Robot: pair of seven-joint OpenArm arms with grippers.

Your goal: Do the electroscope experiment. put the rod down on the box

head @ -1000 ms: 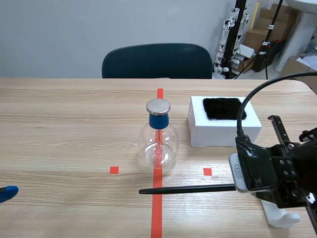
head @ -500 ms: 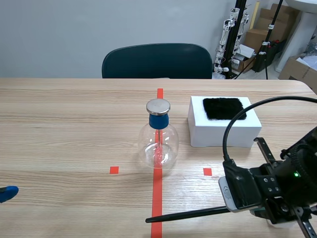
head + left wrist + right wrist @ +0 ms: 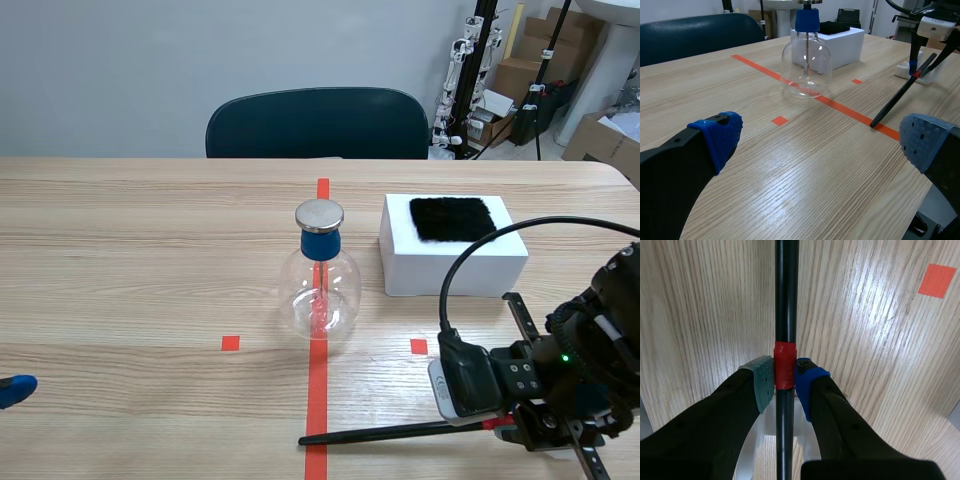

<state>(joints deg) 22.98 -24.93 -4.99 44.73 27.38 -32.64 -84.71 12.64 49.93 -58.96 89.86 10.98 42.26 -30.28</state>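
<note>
My right gripper (image 3: pixel 785 382) is shut on the black rod (image 3: pixel 786 300), its pads pressing the rod's red band (image 3: pixel 785 365). In the scene view the rod (image 3: pixel 390 432) lies nearly level just above the table's near edge, its tip reaching left to the orange-red centre line, with the right gripper (image 3: pixel 508 426) at its right end. The white box (image 3: pixel 452 262) with a black cloth (image 3: pixel 452 218) on top stands farther back, apart from the rod. My left gripper (image 3: pixel 822 140) stands open and low over the table at the near left, holding nothing.
The electroscope flask (image 3: pixel 320 285), glass with a blue neck and a metal cap, stands on the centre line left of the box. A white stand (image 3: pixel 767 422) lies under the right gripper. A dark chair (image 3: pixel 316 122) is behind the table.
The right arm has dropped and drawn back toward the table's near edge with the rod. The rod's tip has moved nearer and slightly right. The left arm has not moved.
</note>
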